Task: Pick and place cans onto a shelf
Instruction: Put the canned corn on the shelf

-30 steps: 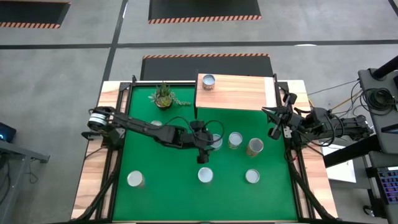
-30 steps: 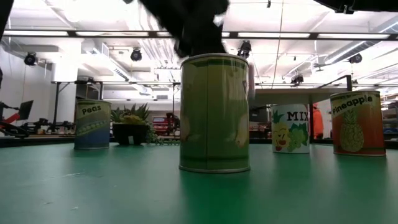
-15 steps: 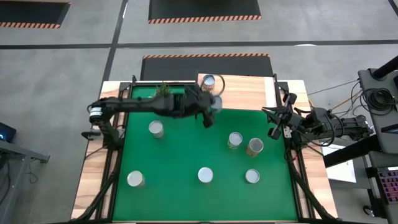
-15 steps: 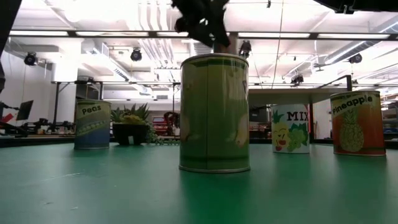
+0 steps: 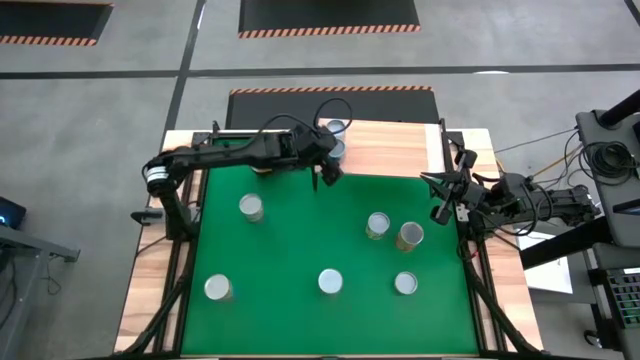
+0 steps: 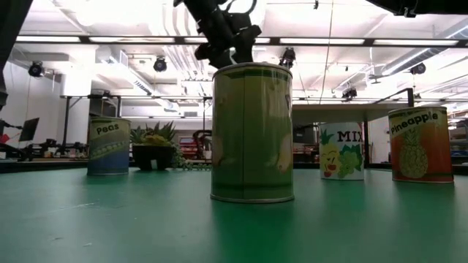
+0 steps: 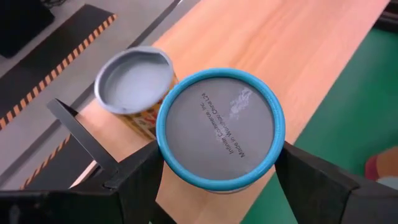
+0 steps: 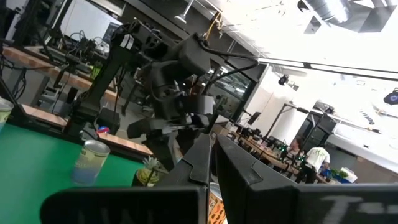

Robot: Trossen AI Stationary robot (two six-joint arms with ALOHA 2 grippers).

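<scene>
My left gripper point(image 5: 328, 160) grips a can with a blue rim point(image 7: 221, 127), one finger on each side of it. It holds the can over the front left corner of the light-wood shelf point(image 5: 390, 150). Another can point(image 5: 335, 128) stands on the shelf point(image 7: 292, 50) right beside the held one. Whether the held can touches the wood I cannot tell. Several more cans stand on the green mat, among them one at the left point(image 5: 250, 207) and a pair at the right point(image 5: 377, 225). My right gripper point(image 5: 440, 197) waits shut at the table's right edge.
A small potted plant point(image 6: 155, 150) stands at the mat's back left, mostly under my left arm in the high view. In the low view a green can point(image 6: 252, 131) stands nearest, with Peas point(image 6: 108, 146), Mix point(image 6: 341, 150) and Pineapple point(image 6: 419, 144) cans behind.
My left arm lifted the blue-rimmed can from the middle of the mat and carried it back to the shelf's left end. The right arm has not moved.
</scene>
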